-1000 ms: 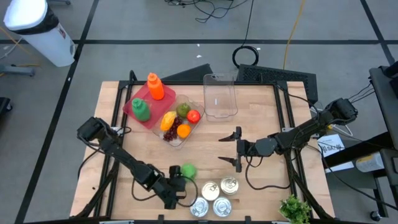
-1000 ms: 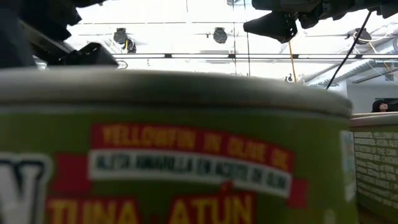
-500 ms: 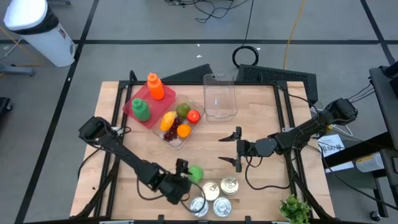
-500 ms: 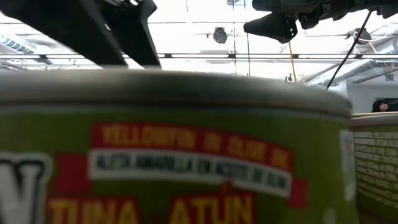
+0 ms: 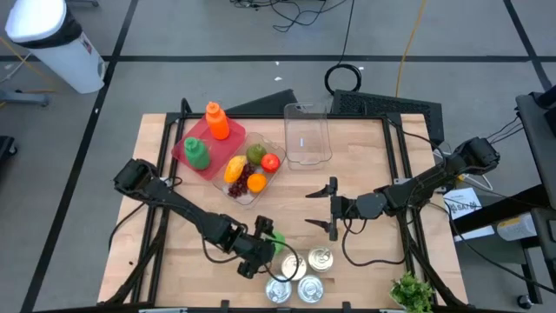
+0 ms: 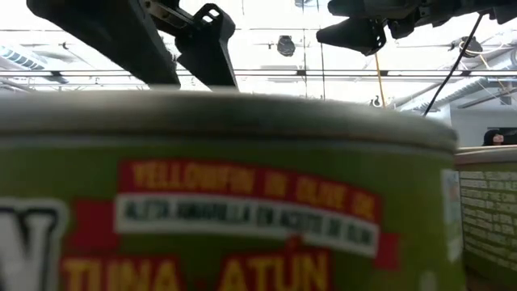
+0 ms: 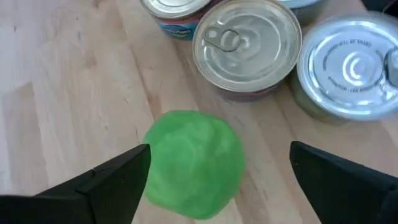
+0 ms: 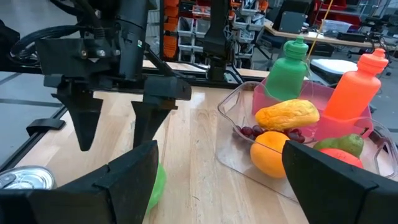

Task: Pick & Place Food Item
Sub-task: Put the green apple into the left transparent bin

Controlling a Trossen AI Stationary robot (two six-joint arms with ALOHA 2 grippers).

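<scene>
A green ball-shaped food item (image 7: 194, 163) lies on the wooden table beside several cans, and it also shows in the high view (image 5: 278, 243). My left gripper (image 7: 219, 152) hovers over it, open, with one finger on each side. One fingertip (image 7: 140, 158) is close by the ball, and I cannot tell whether it touches. The other finger stands well apart. In the high view my left gripper (image 5: 263, 245) covers part of the ball. My right gripper (image 5: 328, 208) waits open above mid-table, right of the ball.
Several cans (image 5: 300, 274) stand just near and right of the ball, and a tuna can (image 6: 242, 202) fills the low view. Farther off are a clear tray of fruit (image 5: 250, 169), a red tray with two bottles (image 5: 207, 139), an empty clear container (image 5: 307, 135) and leafy greens (image 5: 413, 291).
My left gripper has swung from the near edge toward the right and far side, ending over the green ball with its fingers astride it. The ball now lies a little farther right, closer to the cans. My right arm has kept still.
</scene>
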